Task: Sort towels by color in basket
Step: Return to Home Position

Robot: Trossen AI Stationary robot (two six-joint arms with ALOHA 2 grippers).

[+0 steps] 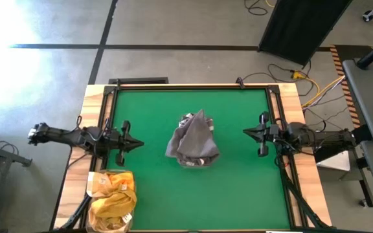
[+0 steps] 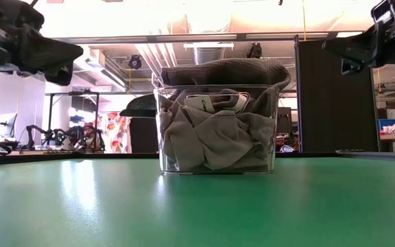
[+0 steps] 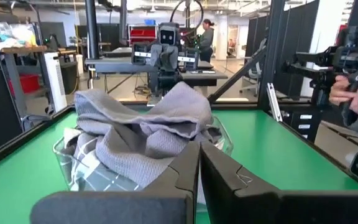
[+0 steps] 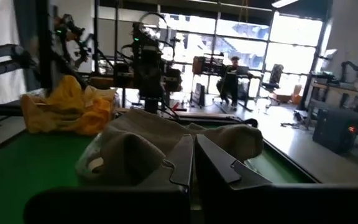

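Green covers the top of the table [image 1: 238, 194], which has a pale wooden frame.

At the far left, the left arm reaches in level from the table's edge. The left gripper [image 1: 139, 144] points toward the middle of the table. Its jaws are pressed together and hold nothing.

Below that arm in the overhead view, at the table's left corner, stands a transparent corner bin [image 1: 90, 184]. It holds a crumpled heap of mustard-yellow towels [image 1: 112, 204]. From above it is hard to tell whether this bin sits wholly on the green or partly on the wooden frame.

In the middle of the table stands a clear centre bin [image 2: 160, 123]. It is packed with dark grey towels [image 1: 193, 139], which rise above its rim, and one lies draped across the top. A small white label [image 2: 214, 101] shows on one of them through the wall. A grey-and-white checked towel [image 3: 92, 168] presses against the side that faces the left arm.

At the right, the right arm mirrors the left and reaches in from the opposite edge. The right gripper [image 1: 246, 133] points at the grey pile, with its jaws closed together and empty. Both grippers are held above the table surface, well apart from the centre bin.
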